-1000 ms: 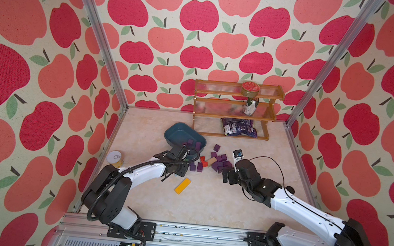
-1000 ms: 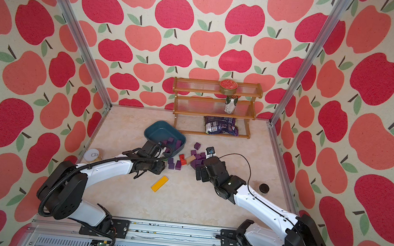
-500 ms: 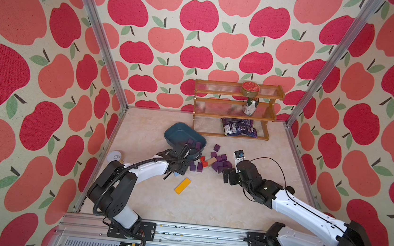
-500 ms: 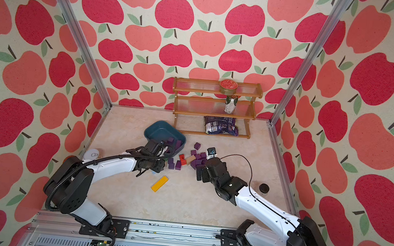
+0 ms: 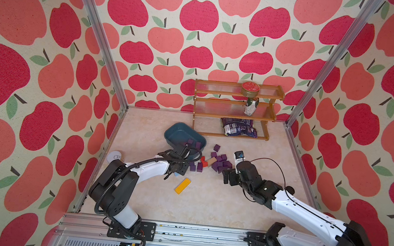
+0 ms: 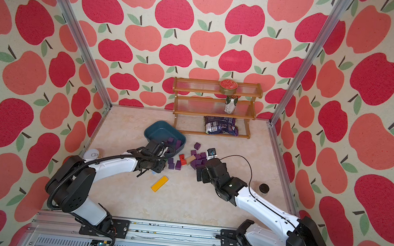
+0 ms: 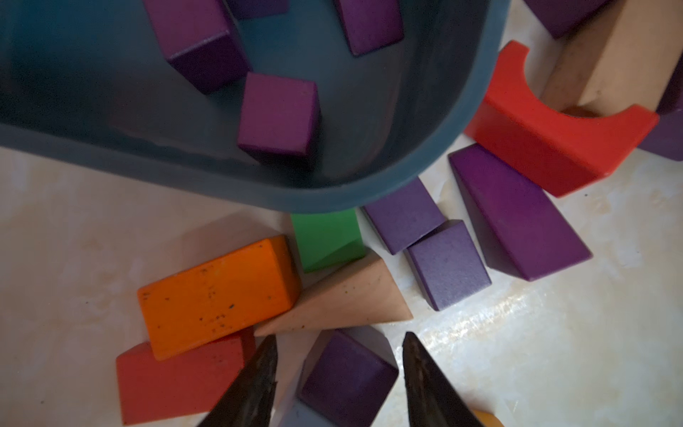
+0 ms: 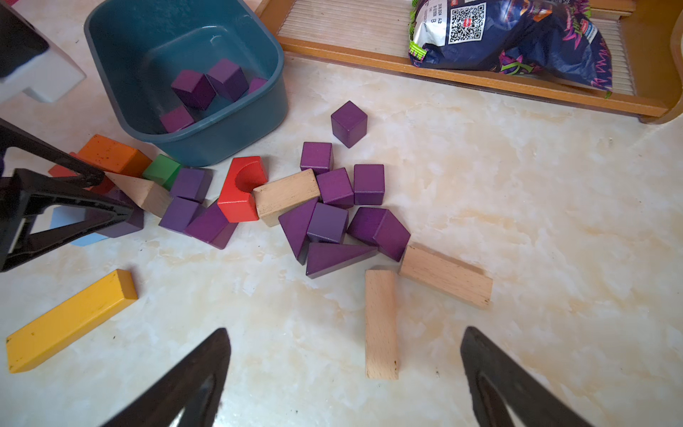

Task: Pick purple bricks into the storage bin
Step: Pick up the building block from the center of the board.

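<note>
Inside the storage bin (image 8: 221,148) lie four purple bricks (image 8: 192,88), all cubes, gathered toward its near end. The bin, the only one, stands on the pale tabletop (image 5: 149,198) at the left rear of the block pile.

On the table the right wrist view shows twelve more purple pieces. Eight lie in a cluster to the right with one cube apart behind it, three lie beside the bin's near corner, and one purple cube (image 7: 347,377) sits between the left fingers. Three or four of them are wedges.

Mixed in are two red blocks (image 8: 240,192), one orange block (image 8: 111,155), one green block (image 8: 162,170), one light-blue block (image 8: 74,229), one yellow bar (image 8: 70,321) and four tan blocks (image 8: 380,321).

The left gripper (image 7: 340,338) points down just in front of the bin. Its jaws are partly apart astride that cube, with a gap showing on one side. The left arm reaches low across the table.

The right gripper (image 8: 345,332) is spread wide and holds nothing. It is tilted down over two tan blocks at the near edge of the right cluster, its arm stretched forward and inward.

Behind stands one three-tier rack (image 5: 215,130).
</note>
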Tool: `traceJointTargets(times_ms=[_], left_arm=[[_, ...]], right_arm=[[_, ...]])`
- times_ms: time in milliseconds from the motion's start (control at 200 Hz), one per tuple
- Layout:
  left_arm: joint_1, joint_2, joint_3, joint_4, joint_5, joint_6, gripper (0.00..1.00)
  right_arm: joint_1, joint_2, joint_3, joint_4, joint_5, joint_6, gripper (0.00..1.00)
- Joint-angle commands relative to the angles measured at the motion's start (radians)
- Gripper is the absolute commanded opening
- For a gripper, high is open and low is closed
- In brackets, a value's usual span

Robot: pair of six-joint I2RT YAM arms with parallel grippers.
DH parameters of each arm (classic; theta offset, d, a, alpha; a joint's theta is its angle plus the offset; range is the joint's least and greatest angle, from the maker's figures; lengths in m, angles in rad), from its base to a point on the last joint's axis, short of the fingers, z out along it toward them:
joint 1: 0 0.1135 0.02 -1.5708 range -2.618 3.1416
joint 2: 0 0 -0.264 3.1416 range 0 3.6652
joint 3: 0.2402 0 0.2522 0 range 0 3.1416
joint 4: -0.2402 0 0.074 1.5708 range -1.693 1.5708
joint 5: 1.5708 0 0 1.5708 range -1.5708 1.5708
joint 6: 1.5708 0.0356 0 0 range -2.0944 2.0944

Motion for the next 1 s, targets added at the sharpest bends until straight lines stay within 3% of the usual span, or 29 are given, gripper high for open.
traceJointTargets(times_ms=[0, 995], left_arm=[[-0.006, 0.020, -0.005, 0.016, -0.015, 0.014, 0.54], [-0.049, -0.025, -0.058, 0.023, -0.029, 0.023, 0.49]], right_arm=[[-0.010, -0.014, -0.012, 0.002, 0.010, 0.027, 0.99], [-0.026, 0.016, 0.018, -0.022, -0.004, 0.042, 0.99]])
